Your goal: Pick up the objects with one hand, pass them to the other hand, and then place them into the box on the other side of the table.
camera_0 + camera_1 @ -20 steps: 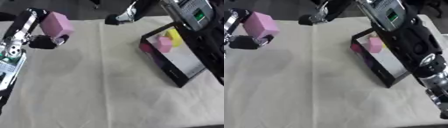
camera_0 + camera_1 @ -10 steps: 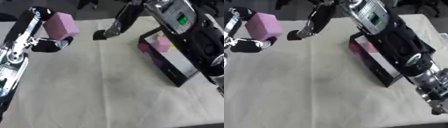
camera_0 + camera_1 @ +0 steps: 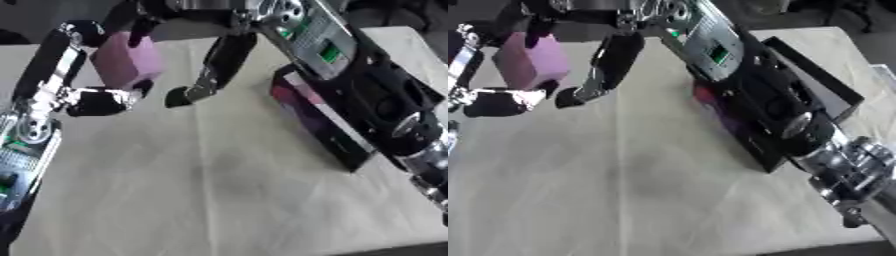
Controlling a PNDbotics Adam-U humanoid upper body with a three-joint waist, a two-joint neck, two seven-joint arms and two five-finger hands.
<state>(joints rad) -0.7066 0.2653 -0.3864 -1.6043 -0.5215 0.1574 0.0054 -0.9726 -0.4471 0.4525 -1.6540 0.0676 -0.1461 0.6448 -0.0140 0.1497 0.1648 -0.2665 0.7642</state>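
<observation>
left eye view, box (image 3: 325,131) mostly hidden behind right arm

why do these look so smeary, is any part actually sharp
Left eye view: motion blur smears the right robot hand and the pink block held by the left robot hand; soft shadows on the cloth. Right eye view: the box edges are soft too, and nothing is crisp.

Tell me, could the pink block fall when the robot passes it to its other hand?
It might. The left hand holds the pink block up in the air, above the table, while the right hand reaches in with bent fingers. A clumsy bump could knock it loose. The right arm also crosses over the box and may nudge it.
</observation>
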